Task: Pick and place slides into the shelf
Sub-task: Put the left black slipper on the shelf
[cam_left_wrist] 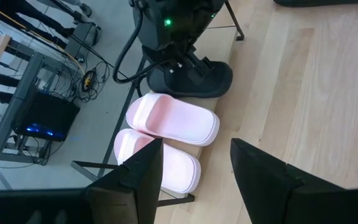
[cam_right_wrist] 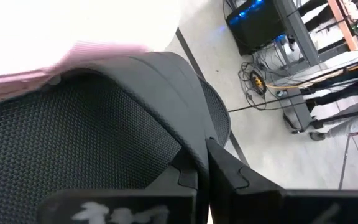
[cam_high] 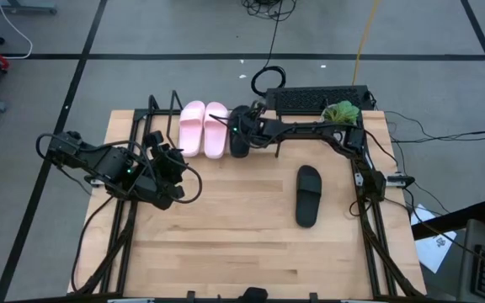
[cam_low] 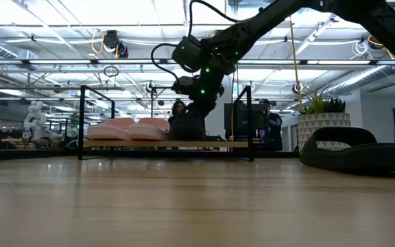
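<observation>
The shelf (cam_high: pixel 168 122) stands along the table's far edge. Two light pink slides (cam_high: pixel 205 128) lie side by side on its board (cam_low: pixel 163 144), soles down. A black slide (cam_high: pixel 239 141) sits beside them on the right, and my right gripper (cam_high: pixel 244 126) is shut on it from above. The other black slide (cam_high: pixel 308 195) lies flat on the tabletop, right of centre, and fills the low view's right side (cam_low: pixel 358 147). My left gripper (cam_high: pixel 165 164) is open and hovers near the shelf's left end, touching nothing. In the left wrist view the pink slides (cam_left_wrist: pixel 169 134) lie just ahead of its fingers. My right gripper holds the black slide by its wide strap (cam_right_wrist: pixel 166 118), pinched at the strap's edge between the two fingers (cam_right_wrist: pixel 241 180). The fingers come from above, slanting down from the table's right side. The slide (cam_left_wrist: pixel 191 78) sits on the shelf board next to the pink pair.
A black keyboard (cam_high: pixel 318 99) and a green plant (cam_high: pixel 342 111) sit behind the table's far right corner, with cables around them. The shelf's black wire frame (cam_low: pixel 81 123) rises at both ends. Open tabletop (cam_high: pixel 226 227) spreads across the near half.
</observation>
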Controlling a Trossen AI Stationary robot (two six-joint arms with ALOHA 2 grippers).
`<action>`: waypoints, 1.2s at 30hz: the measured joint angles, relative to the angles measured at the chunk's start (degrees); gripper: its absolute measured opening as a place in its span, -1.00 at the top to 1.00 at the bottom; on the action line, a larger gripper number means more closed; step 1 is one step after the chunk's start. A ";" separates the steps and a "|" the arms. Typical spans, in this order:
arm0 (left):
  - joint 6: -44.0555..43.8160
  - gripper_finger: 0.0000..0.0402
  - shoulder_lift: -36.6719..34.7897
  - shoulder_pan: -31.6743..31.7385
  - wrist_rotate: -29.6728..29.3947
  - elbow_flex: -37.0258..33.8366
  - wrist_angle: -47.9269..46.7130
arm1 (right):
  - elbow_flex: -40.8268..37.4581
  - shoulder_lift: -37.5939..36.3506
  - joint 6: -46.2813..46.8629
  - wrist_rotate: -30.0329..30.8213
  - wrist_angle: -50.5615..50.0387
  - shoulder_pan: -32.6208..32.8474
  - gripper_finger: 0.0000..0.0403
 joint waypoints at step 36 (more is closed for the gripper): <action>-0.13 0.06 0.00 0.00 -0.02 0.00 0.00 | -0.02 0.04 0.26 -7.04 3.25 0.00 0.90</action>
